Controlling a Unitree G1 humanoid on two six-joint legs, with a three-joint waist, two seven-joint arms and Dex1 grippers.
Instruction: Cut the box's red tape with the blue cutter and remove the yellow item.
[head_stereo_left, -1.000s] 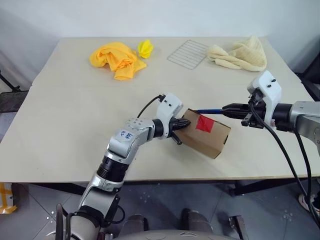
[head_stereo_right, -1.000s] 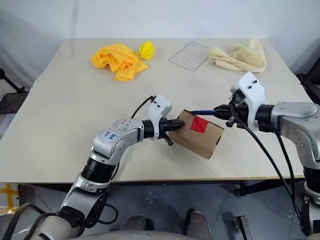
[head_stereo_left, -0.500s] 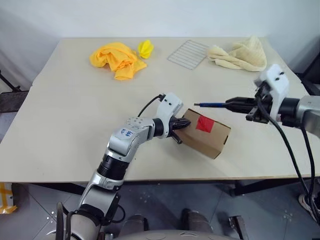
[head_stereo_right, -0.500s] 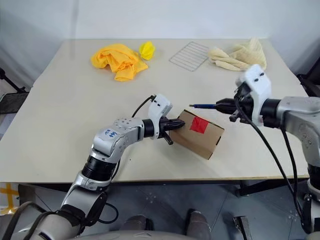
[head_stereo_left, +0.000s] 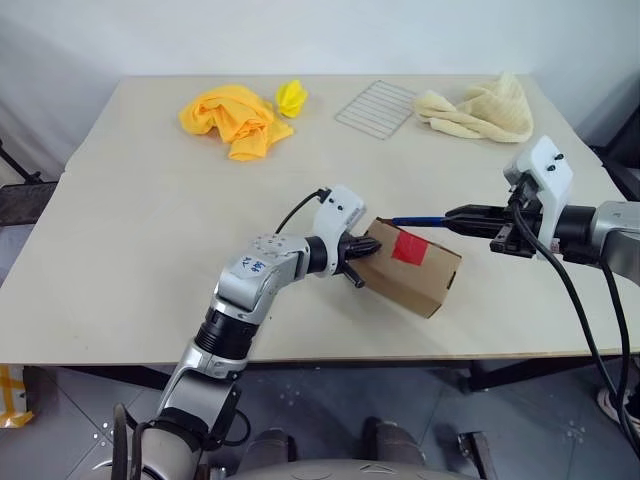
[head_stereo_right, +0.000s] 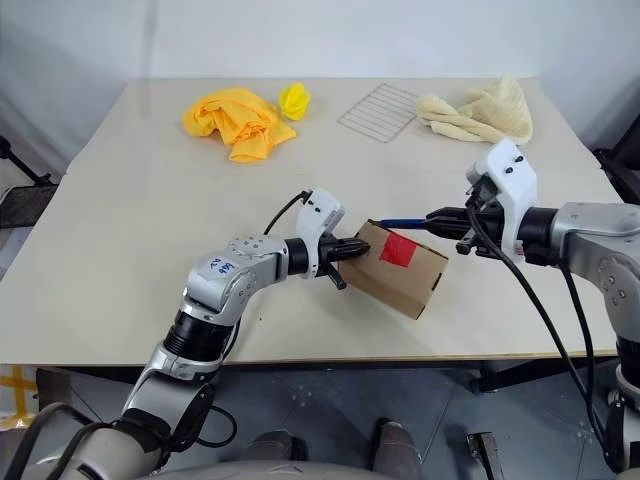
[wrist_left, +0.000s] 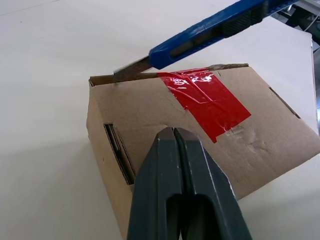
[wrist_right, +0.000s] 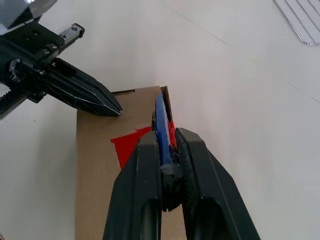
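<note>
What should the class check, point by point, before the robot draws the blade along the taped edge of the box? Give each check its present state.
1. The right gripper is shut on the blue cutter: ok.
2. Blade tip at the box's top edge, beside the red tape: ok.
3. The left gripper, shut, presses against the box's near end to brace it: ok, contact looks firm.
4. Tape uncut so far: ok, it looks whole in the left wrist view.
5. Blade deep enough in the seam: cannot tell.
6. Left fingers out of the blade's path: ok, they sit below the edge.
</note>
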